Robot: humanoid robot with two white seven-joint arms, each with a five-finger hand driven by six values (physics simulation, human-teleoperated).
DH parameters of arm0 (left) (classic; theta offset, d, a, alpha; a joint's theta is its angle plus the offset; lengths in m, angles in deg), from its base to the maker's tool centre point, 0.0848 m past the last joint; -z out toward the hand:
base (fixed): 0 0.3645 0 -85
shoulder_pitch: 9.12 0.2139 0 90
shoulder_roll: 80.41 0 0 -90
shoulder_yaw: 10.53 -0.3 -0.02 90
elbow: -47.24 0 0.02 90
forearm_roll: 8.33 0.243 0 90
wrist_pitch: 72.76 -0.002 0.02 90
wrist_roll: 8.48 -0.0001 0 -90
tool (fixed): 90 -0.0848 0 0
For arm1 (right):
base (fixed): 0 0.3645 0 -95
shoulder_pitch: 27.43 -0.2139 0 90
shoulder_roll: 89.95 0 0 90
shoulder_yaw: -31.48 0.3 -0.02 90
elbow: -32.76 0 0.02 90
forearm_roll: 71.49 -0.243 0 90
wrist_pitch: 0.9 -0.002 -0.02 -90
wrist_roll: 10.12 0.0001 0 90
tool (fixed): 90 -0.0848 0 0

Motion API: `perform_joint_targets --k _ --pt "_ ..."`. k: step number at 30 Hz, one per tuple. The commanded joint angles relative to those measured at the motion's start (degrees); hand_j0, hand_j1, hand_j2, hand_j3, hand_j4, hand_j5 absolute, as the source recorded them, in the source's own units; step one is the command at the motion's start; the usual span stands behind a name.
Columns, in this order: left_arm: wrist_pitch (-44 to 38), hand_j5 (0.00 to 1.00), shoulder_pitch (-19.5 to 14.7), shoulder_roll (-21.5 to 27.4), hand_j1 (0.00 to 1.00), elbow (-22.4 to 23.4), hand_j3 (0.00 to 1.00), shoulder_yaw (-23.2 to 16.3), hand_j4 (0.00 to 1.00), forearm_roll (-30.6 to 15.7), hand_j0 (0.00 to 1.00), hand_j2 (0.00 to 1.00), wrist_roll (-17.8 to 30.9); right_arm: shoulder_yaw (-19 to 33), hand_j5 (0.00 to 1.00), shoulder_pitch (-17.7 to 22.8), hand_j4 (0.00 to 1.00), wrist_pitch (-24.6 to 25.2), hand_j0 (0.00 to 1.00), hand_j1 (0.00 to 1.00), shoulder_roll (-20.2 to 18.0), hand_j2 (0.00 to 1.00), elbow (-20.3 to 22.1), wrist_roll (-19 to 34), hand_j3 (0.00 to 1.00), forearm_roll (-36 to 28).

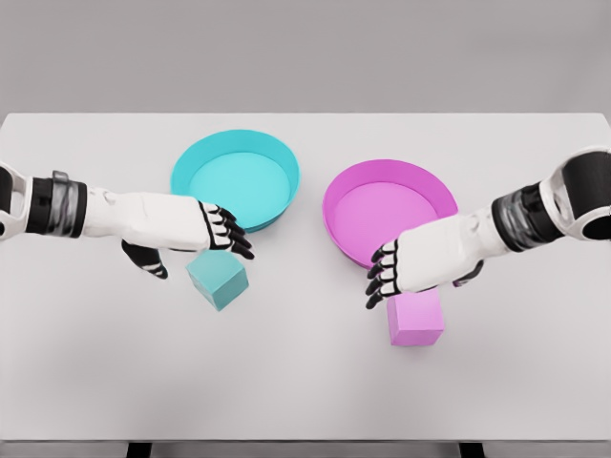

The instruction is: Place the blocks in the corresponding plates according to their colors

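Blocks on tabletop, not yet lifted: teal block near teal plate, pink block near pink plate. Left robot hand and right robot hand hovering above, fingers loose, grasping nothing. Risk: off-centre closing could nudge blocks sideways or clip plate rims.

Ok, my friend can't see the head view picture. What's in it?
Two white robot arms reach over a white table, each open hand hovering by a block: left hand by the teal block, right hand by the pink block. Behind sit a teal plate and pink plate, both empty.
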Motion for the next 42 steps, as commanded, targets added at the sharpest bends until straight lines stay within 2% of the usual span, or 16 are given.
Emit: perform_joint_targets --k 1,10,31,36,42 --pt "-0.6 1.0 0.0 0.0 1.0 0.0 1.0 0.2 1.0 0.6 1.0 1.0 0.0 -0.5 1.0 0.1 1.0 0.1 1.0 1.0 0.6 1.0 0.0 0.0 1.0 -0.2" --pt "-3.1 1.0 2.5 -0.1 1.0 0.3 1.0 0.5 1.0 0.6 1.0 1.0 0.0 -1.9 1.0 0.1 1.0 0.1 1.0 1.0 -0.6 1.0 0.0 0.0 1.0 -0.2" --pt "-3.3 1.0 3.4 -4.5 1.0 2.4 1.0 0.5 1.0 0.7 1.0 1.0 0.0 -4.0 1.0 1.5 1.0 0.1 1.0 1.0 -0.1 1.0 0.0 0.0 1.0 0.0" --pt "-3.4 1.0 4.2 -6.9 1.0 5.4 1.0 0.6 1.0 1.7 1.0 1.0 0.0 -4.0 1.0 1.6 1.0 0.1 1.0 1.0 0.1 1.0 -0.1 0.0 1.0 0.1" --pt "-3.4 1.0 4.7 -7.1 1.0 5.4 1.0 0.5 1.0 1.7 1.0 1.0 0.0 -4.4 1.0 1.6 1.0 0.1 1.0 1.0 0.7 1.0 -0.2 0.0 1.0 0.4"
